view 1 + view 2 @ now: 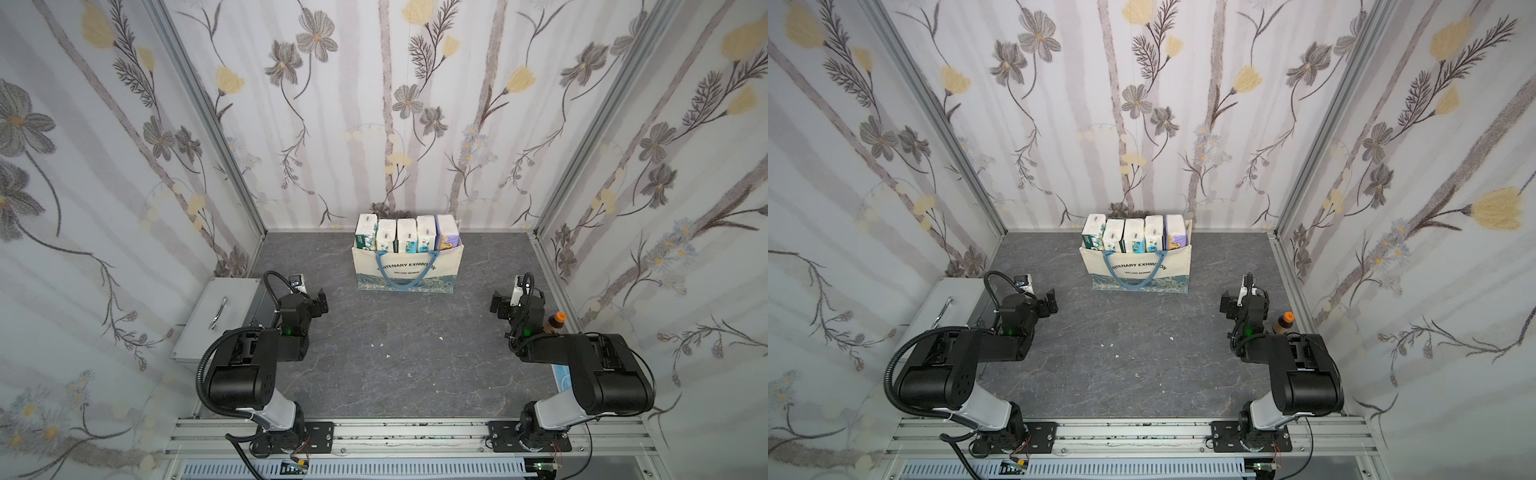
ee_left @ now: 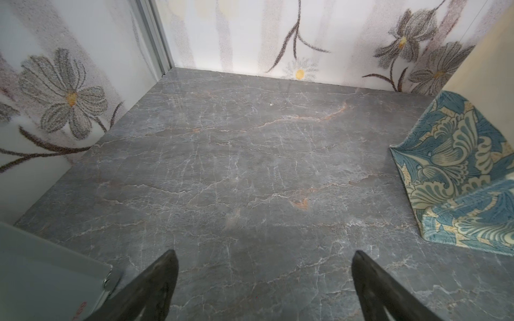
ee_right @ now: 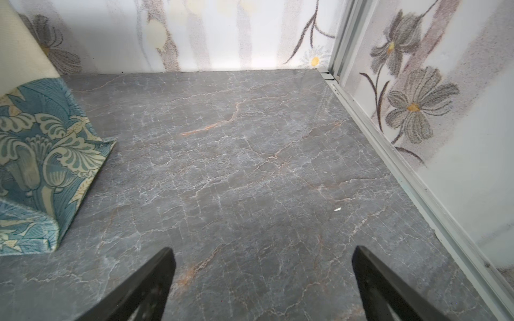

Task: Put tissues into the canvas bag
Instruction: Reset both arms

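Note:
The cream canvas bag [image 1: 405, 270] [image 1: 1138, 270] stands upright at the back middle of the table, its blue handle hanging down the front. Several tissues [image 1: 405, 235] [image 1: 1133, 235] stand side by side inside it, tops sticking out. My left gripper [image 1: 320, 301] [image 1: 1051, 300] [image 2: 264, 254] is open and empty, near the bag's left lower corner [image 2: 459, 172]. My right gripper [image 1: 498, 305] [image 1: 1227, 304] [image 3: 262, 251] is open and empty too, off the bag's right lower corner [image 3: 41, 155]. Both hover over bare table.
A silver metal case [image 1: 220, 316] [image 1: 951, 303] lies left of the left arm. A brown bottle with an orange cap [image 1: 555, 322] [image 1: 1284, 323] stands by the right wall. A flat blue packet [image 1: 563, 376] peeks from under the right arm. Small white scraps [image 1: 386, 356] dot the table.

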You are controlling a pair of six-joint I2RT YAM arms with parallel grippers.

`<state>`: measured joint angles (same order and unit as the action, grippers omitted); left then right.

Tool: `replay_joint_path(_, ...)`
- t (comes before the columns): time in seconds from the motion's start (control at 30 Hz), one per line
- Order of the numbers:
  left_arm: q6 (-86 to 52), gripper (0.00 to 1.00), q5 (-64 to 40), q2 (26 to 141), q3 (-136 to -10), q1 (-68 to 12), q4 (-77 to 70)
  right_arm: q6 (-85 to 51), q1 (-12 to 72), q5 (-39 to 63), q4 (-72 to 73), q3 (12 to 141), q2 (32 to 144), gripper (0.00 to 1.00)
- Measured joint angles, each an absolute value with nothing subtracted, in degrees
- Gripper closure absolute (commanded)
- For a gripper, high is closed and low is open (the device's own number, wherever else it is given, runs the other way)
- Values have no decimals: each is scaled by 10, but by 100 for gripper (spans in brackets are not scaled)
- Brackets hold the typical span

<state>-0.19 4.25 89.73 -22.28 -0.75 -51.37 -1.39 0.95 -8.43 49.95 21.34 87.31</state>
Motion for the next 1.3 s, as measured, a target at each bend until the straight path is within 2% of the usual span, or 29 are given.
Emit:
replay_joint_path(0.07, -2, 5, 39, 897, -223, -8, -511, -11, 8, -70, 500, 215, 873, 1)
replay_joint_path(0.13, -2, 0, 38, 897, -224, -8, -507, -10, 6, -63, 499, 216, 873, 1)
replay_joint_path(0.5, -4, 0, 39, 897, -224, -12, -506, -10, 5, -48, 498, 217, 873, 1)
replay_joint_path(0.53, -4, 0, 39, 897, -224, -13, -506, -10, 4, -48, 498, 218, 873, 7)
replay_joint_path(0.57, -3, 0, 39, 897, -224, -14, -506, -10, 3, -46, 496, 219, 873, 27)
replay_joint_path(0.6, -3, 0, 41, 897, -224, -14, -506, -10, 0, -42, 496, 219, 873, 43)
replay_joint_path(0.63, -3, 0, 41, 897, -224, -14, -506, -10, -1, -39, 496, 219, 872, 39)
replay_joint_path(0.7, -3, 0, 43, 897, -224, -14, -506, -10, -4, -30, 502, 209, 869, 11)
replay_joint_path(0.73, -3, 0, 43, 897, -223, -14, -506, -10, -4, -27, 509, 202, 868, 1)
replay_joint_path(1.3, 0, 0, -23, 897, -223, 3, -504, -14, -1, -36, 485, 215, 870, 1)
